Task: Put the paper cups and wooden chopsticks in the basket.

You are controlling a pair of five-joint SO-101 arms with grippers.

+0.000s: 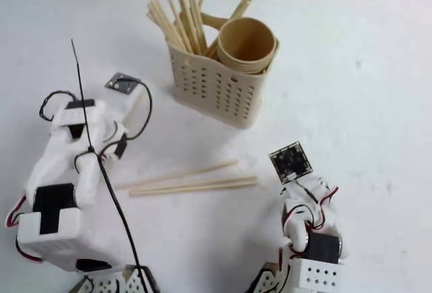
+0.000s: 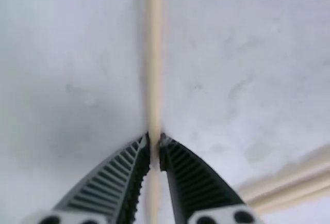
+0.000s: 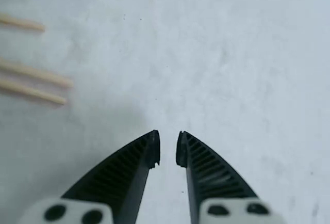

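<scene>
Left wrist view | left claw (image 2: 154, 149) | clamped on one chopstick (image 2: 154, 53)

White table (image 1: 364, 117). Cream basket (image 1: 214, 90) dotted with rows of small holes. Tan paper cups (image 1: 246, 43). Pale beige wooden chopsticks (image 1: 185, 30). The left pincer (image 2: 154, 146) and right pincer (image 3: 167, 149) are dark grey and ribbed, with white bases. The chopstick (image 2: 154, 53) between the left pincer's tips is pale beige.

The perforated basket (image 1: 216, 94), upper centre, holds stacked paper cups (image 1: 246, 43) and upright chopsticks (image 1: 182, 26). Three loose chopsticks (image 1: 196, 185) lie mid-frame. One chopstick (image 2: 154, 53) is pinched in the left fingers (image 2: 124, 182).
</scene>
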